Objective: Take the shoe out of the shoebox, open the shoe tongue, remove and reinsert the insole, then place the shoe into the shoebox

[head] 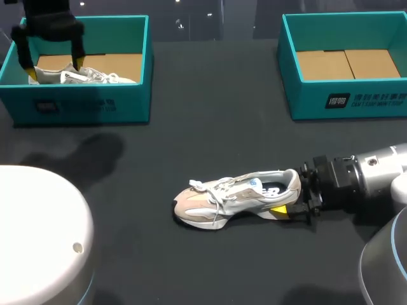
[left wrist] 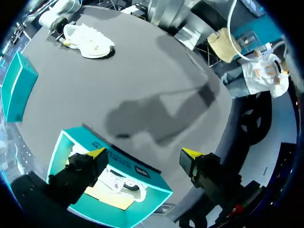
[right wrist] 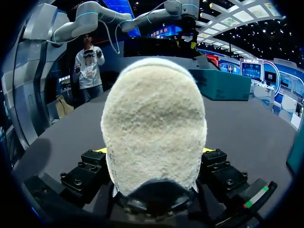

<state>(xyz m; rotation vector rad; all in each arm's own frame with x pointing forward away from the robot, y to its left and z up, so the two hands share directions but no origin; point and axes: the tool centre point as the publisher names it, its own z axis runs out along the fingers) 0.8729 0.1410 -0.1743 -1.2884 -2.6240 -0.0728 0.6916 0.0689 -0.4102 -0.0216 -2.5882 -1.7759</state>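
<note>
The shoe (head: 235, 198) is held by its heel
It is pinched by the right gripper (head: 291, 200), toe pointed away; the left gripper (head: 55, 71) is spread, far off.

Black table (head: 216, 127): left shoebox (head: 76, 101), right shoebox (head: 305, 98), 2 shoes (head: 236, 197).

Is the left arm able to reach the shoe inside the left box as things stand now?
Probably yes. The left end effector hangs open above the box, which has no lid, and nothing lies between it and the shoe.
</note>
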